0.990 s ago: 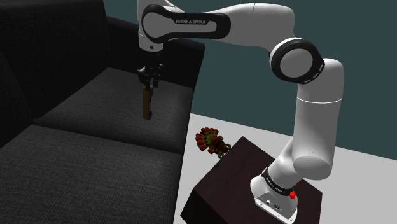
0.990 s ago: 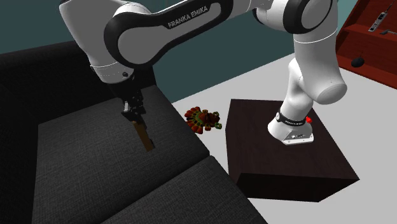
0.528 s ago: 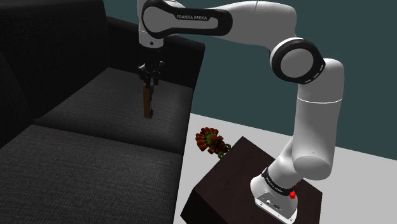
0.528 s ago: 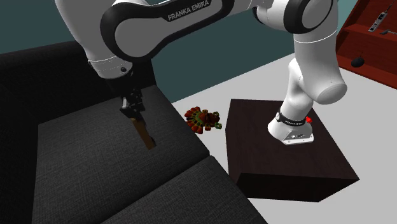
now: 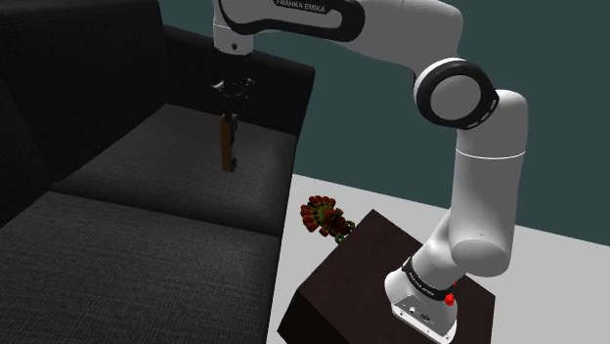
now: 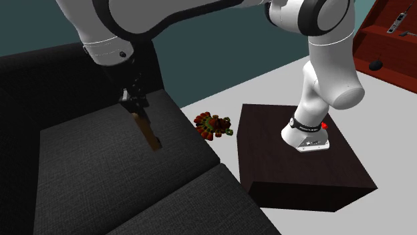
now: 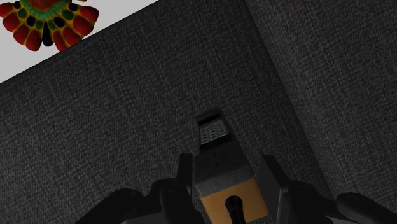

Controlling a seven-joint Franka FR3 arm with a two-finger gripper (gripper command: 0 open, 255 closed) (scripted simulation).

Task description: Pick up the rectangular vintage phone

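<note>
Black fabric sofa (image 5: 147, 225) against a teal wall (image 5: 367, 132), pale grey floor (image 5: 557, 288), reddish-brown wooden furniture (image 6: 394, 50) aside.

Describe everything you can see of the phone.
The phone is a long, narrow brown block, its top end clasped by the end effector. It hangs nearly upright over the seat cushion of the dark sofa. The wrist view shows an orange-brown face with a dark slot, a grey section and a keypad at the far end.
</note>
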